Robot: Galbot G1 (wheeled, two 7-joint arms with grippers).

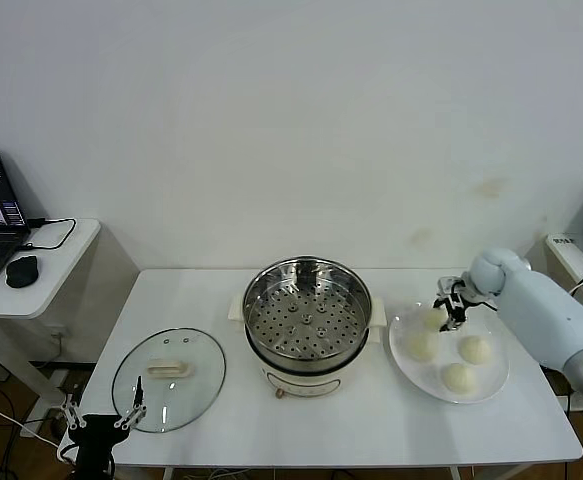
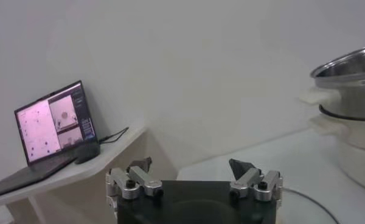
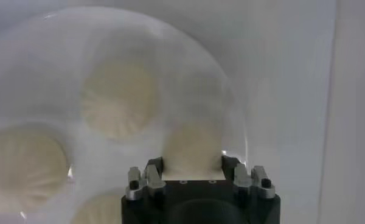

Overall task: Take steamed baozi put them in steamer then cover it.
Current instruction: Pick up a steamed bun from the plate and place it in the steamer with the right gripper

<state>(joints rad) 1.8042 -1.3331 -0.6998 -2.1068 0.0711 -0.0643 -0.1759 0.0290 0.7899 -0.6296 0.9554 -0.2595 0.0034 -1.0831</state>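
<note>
The head view takes in the whole white desk (image 1: pixel 221 290); the wrist views each catch only a corner of it. At the desk's middle stands the steamer (image 1: pixel 307 325), a shiny round steel pot with a perforated tray inside, on a cream base with side handles. The left wrist view shows just its gleaming wall, part of the base and two handles (image 2: pixel 347 97), plus a lit laptop (image 2: pixel 52 125) on a side table. The cover (image 1: pixel 169 379), clear glass with a metal rim and a cream block handle, lies flat on the desk to the steamer's left. To the steamer's right sits a flat white plate (image 1: pixel 496 385) carrying four steamed baozi (image 1: pixel 459 378), smooth pale domes whose pleated tops appear only in the right wrist view.

The right gripper (image 1: pixel 449 309) is down at the plate's far edge, its fingers (image 3: pixel 155 170) spread either side of one bun (image 3: pixel 191 149), flanking it closely. The left gripper (image 1: pixel 101 418) hangs at the desk's near edge beside the cover, its fingers (image 2: pixel 140 165) released wide, holding nothing.
</note>
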